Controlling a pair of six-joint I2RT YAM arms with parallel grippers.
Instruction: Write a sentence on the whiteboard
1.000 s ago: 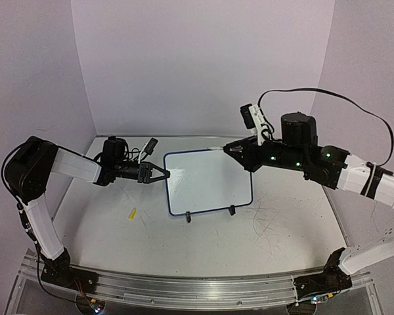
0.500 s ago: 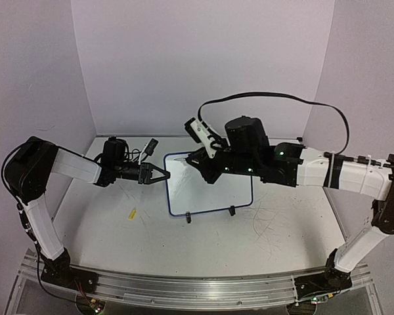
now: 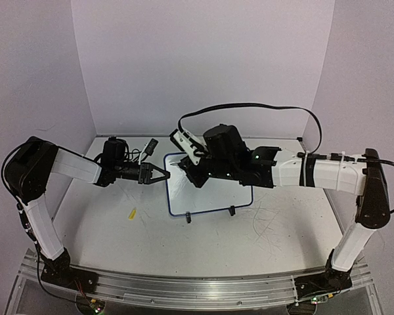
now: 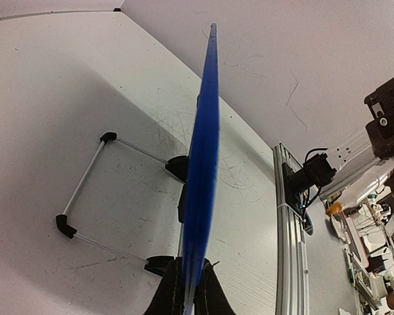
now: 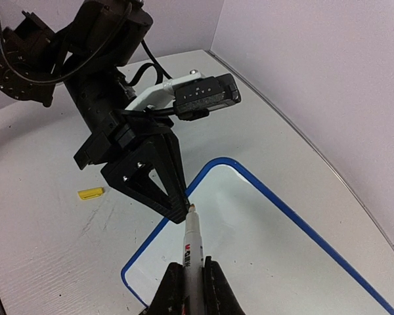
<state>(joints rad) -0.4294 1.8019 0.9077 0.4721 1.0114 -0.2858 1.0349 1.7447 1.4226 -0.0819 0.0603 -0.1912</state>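
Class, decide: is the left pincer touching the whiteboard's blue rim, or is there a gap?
Touching. The left wrist view shows the left pincer clamped onto the blue rim of the whiteboard, with no gap on either side.

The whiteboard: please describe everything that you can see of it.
The whiteboard is a small white rectangle with a thin blue rim and rounded corners. It stands tilted back on two black clip feet and a wire stand on the table. The left gripper pinches its left edge. The right gripper holds a marker near its upper left corner. No writing shows.
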